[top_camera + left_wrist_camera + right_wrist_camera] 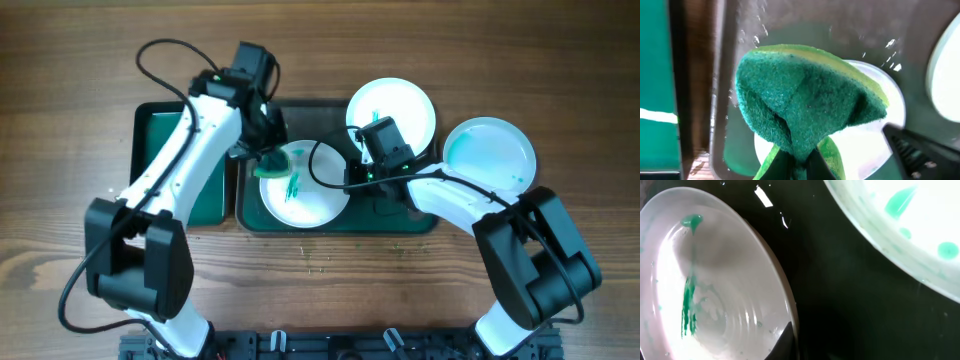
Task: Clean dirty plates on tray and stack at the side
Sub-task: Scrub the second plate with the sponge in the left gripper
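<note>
Wiping of 1st plate (318,200), by judgement the step in hand. Clamped in left jaws: folded green sponge (805,95), hanging over upper-left edge of this plate, touching it or above it, cannot tell which. 1st plate inside dark tray (340,224), in its left half, with green smear (293,186) across the middle, long axis running from far side toward robot base. From sponge, smear just to the right and a little nearer to base, so next move probably down and a short drag that way, along the smear. Left arm (190,150) clearly the nearer one. Right jaws low over tray between 1st plate and 2nd plate (392,112); only 1 dark fingertip (785,337) visible beside rim of 1st plate, so apart or together cannot be told. 2nd plate at upper-right corner of tray, with green marks. 3rd plate (490,152), bluish, on tabletop (560,60), outside tray, just beside 2nd plate.
</note>
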`<state>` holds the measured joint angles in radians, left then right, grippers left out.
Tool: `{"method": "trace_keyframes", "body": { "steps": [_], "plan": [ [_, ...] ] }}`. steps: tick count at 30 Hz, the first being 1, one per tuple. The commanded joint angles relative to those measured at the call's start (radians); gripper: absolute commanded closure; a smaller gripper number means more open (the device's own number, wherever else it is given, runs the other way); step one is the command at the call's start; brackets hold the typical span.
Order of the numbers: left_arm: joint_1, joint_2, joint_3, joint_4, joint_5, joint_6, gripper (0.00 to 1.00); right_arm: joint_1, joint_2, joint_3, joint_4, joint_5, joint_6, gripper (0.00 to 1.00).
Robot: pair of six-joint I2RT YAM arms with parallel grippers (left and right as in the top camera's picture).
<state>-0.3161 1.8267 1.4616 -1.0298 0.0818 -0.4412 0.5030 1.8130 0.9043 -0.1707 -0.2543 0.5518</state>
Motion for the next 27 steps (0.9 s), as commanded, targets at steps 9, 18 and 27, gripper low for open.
{"method": "trace_keyframes", "body": {
  "steps": [9, 18, 27],
  "plan": [
    [-0.081, 0.081, -0.286, 0.29, 0.08, 0.122, 0.96, 0.0, 0.023, 0.008, -0.004, -0.018, -0.001, 0.96],
    [-0.08, 0.117, -0.285, 0.324, 0.413, 0.445, 0.96, 0.0, 0.023, 0.008, -0.01, -0.032, -0.014, 0.96],
    [-0.072, 0.117, -0.285, 0.228, -0.33, -0.117, 0.96, 0.0, 0.024, 0.008, -0.01, -0.031, -0.014, 0.96]
  ]
}}
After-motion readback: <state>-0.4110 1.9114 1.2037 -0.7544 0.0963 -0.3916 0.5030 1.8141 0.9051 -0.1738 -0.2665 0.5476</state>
